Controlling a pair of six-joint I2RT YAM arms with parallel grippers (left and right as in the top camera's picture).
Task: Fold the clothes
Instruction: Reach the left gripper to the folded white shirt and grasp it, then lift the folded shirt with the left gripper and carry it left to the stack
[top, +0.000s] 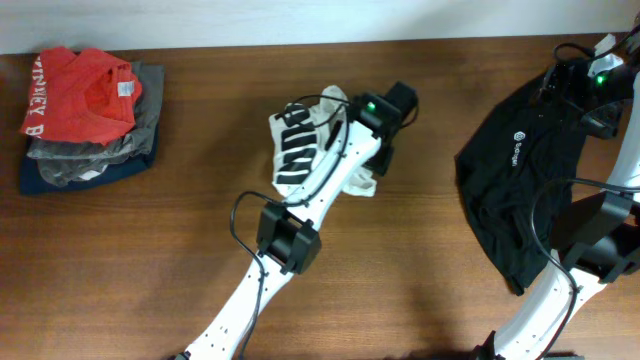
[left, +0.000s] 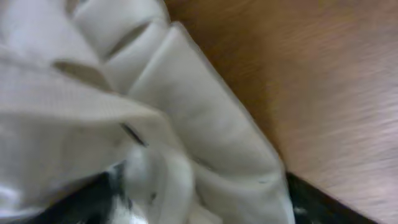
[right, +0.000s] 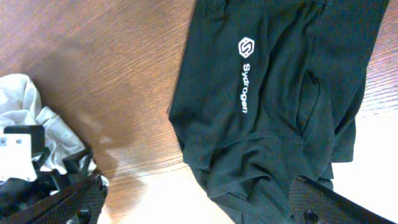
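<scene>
On black garment (right: 292, 62), white Sydrogen logo (right: 245, 78)

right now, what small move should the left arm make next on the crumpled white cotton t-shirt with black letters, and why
Probably close the left gripper on the fold under it and lift a little: the white cotton T-shirt lies bunched on the brown wooden table, and needs spreading before folding.

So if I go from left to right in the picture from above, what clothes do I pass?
First the folded pile with a red garment on top → white T-shirt with black letters → black garment.
</scene>
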